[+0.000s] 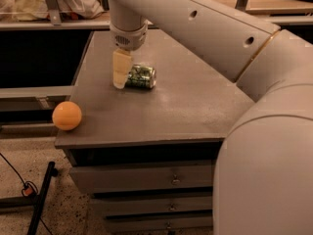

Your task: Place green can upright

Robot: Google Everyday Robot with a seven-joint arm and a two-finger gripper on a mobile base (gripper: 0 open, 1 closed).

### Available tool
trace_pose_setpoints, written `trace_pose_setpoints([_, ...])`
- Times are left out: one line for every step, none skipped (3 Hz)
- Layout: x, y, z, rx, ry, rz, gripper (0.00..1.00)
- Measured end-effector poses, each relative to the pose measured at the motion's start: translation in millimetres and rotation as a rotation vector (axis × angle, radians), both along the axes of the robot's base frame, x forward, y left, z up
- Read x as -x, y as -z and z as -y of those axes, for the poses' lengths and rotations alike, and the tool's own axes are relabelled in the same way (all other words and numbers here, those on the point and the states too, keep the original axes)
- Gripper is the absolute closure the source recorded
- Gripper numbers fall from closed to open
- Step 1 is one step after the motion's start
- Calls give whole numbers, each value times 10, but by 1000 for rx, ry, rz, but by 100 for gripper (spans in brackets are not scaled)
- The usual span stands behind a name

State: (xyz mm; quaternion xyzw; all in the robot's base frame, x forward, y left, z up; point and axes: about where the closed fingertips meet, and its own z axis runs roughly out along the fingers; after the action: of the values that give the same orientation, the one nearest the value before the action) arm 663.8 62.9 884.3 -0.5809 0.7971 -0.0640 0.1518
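Observation:
The green can [142, 76] lies on its side on the grey table top [186, 106], toward the back left, its long axis running left to right. My gripper [120, 84] hangs straight down from the arm's wrist [128, 33], just at the can's left end, with its tip well above the table surface. It covers the can's left end. The can rests on the table, not lifted.
An orange ball [67, 115] sits at the table's front left corner. The big white arm [264, 131] fills the right side of the view. Drawers [171, 180] lie under the table top. A cluttered shelf [49, 4] runs behind.

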Motion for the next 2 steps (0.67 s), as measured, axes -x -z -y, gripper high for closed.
trace_pose_setpoints([-80,61,70,-32,10,-21,0])
trace_pose_setpoints([-30,120,117,-78,1,-43,0])
